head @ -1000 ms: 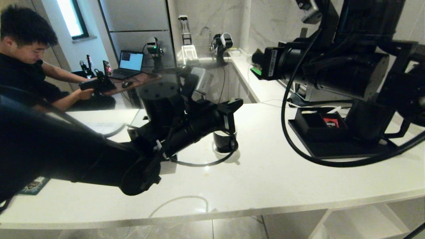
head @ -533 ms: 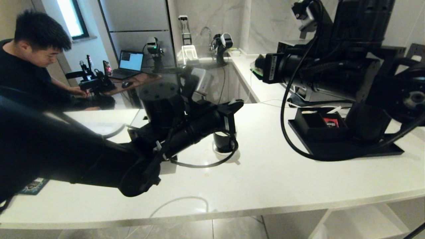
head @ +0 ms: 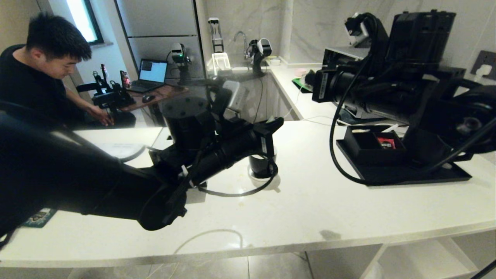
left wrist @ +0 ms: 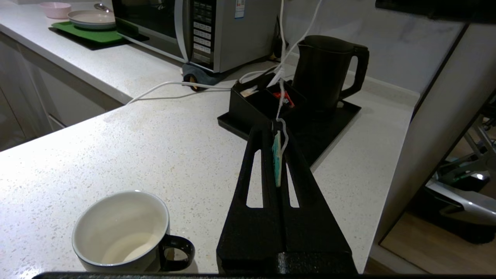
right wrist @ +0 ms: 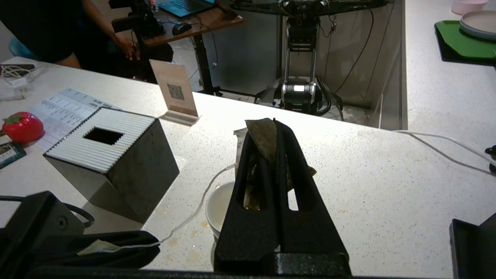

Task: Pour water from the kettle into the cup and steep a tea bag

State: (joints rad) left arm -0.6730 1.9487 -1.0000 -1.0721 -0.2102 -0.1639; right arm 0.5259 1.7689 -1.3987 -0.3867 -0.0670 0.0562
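Above cup (right wrist: pixel 221 207): right gripper (right wrist: pixel 276 128) pinching tea bag (right wrist: pixel 265 141).

cup (left wrist: pixel 120 232): black, white inside | kettle (left wrist: pixel 323 71): matte black | tissue box (right wrist: pixel 112 162): black, white ribbed top | counter (left wrist: pixel 155 135): white speckled

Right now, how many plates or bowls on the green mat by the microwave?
2: a pale plate on the green mat, and a pink bowl at its far end. Others may be out of view.

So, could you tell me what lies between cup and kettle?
Bare counter, then the compartment box beside the kettle, in the left wrist view.
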